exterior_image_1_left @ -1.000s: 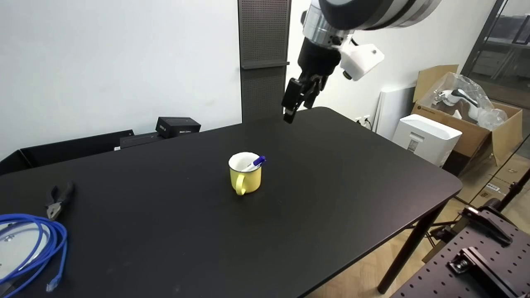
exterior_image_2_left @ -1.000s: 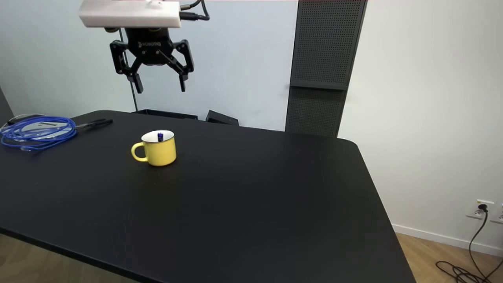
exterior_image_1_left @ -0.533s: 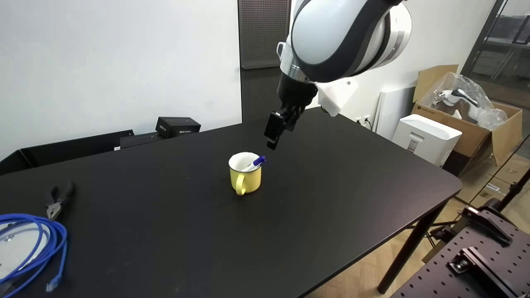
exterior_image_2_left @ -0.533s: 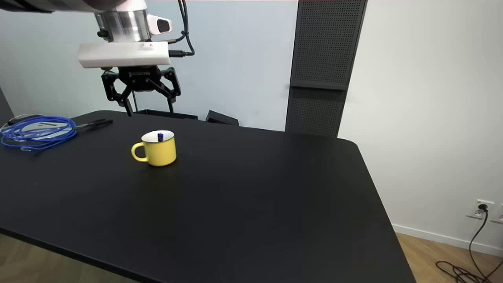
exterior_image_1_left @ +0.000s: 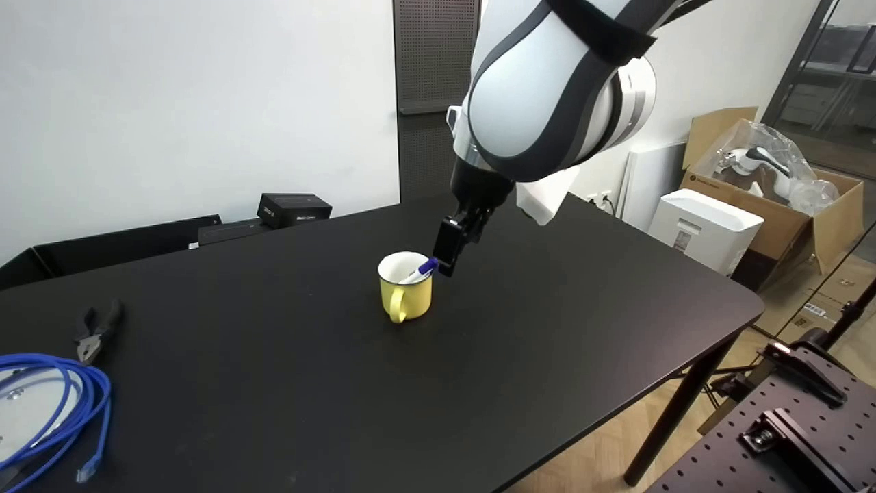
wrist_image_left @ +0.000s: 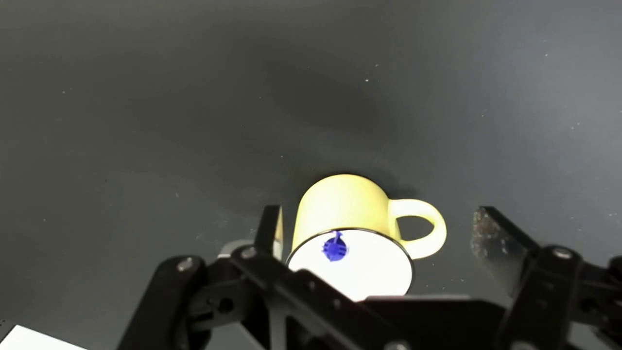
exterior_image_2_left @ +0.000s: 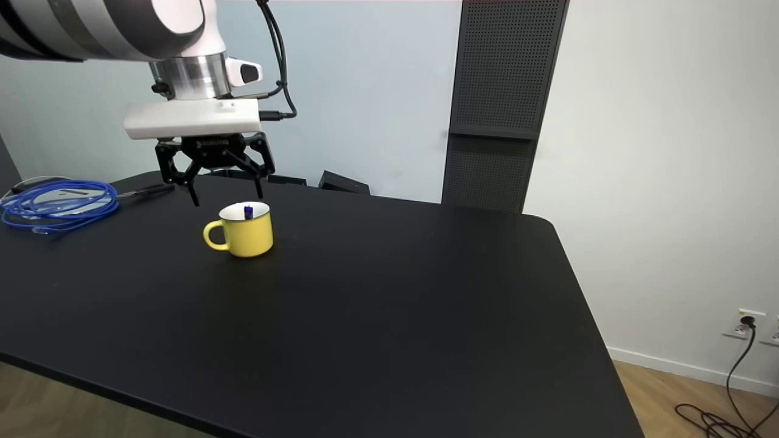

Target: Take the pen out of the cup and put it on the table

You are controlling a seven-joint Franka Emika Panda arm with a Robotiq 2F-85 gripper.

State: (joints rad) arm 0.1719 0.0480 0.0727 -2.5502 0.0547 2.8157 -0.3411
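Note:
The yellow cup (exterior_image_1_left: 419, 302) stands upright on the black table (exterior_image_1_left: 274, 390); the cup also shows in an exterior view (exterior_image_2_left: 251, 237) and the wrist view (wrist_image_left: 342, 201). The white pen (exterior_image_1_left: 426, 267) leans inside it, its dark blue cap above the rim. Only the blue cap end of the pen shows in the wrist view (wrist_image_left: 335, 249). My gripper (exterior_image_1_left: 446, 268) is open and empty, its fingers wide apart. In an exterior view the gripper (exterior_image_2_left: 227, 201) is just above rim height, behind the cup. In the wrist view the cup lies between the fingertips (wrist_image_left: 379, 228).
A blue coiled cable (exterior_image_1_left: 96, 404) and pliers (exterior_image_1_left: 96, 335) lie at one end of the table; the cable (exterior_image_2_left: 67, 210) and pliers (exterior_image_2_left: 152, 190) also show in an exterior view. Black boxes (exterior_image_1_left: 294, 210) stand past the table's edge by the wall.
The gripper has come down and moved closer to the cup, fingers still open. The cup and pen have not moved.

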